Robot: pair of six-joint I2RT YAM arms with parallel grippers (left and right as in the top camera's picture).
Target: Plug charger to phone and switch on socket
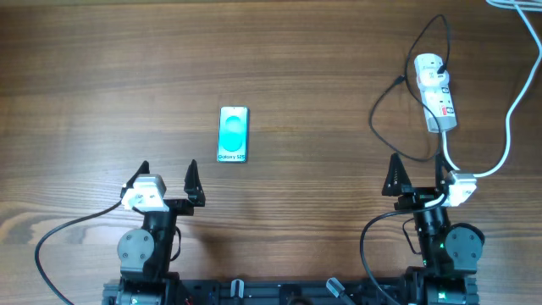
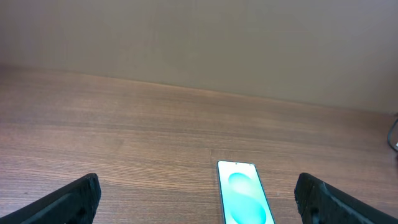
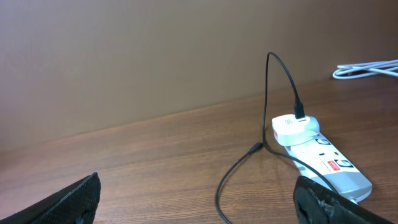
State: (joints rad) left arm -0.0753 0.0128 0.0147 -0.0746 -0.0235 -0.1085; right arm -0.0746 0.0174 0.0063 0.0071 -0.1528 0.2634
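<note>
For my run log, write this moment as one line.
left tool open, empty | right tool open, empty | phone unplugged | charger by socket

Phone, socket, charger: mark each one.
phone (image 1: 233, 134), overhead view, middle of the turquoise screen.
socket (image 1: 437, 102), overhead view, middle of the white body.
charger (image 3: 266, 99), right wrist view, upright stretch of black cable.

Black pointed claws (image 1: 167, 171) (image 1: 417, 169), white wrist blocks (image 1: 144, 195), black cables (image 1: 59, 233).
</note>
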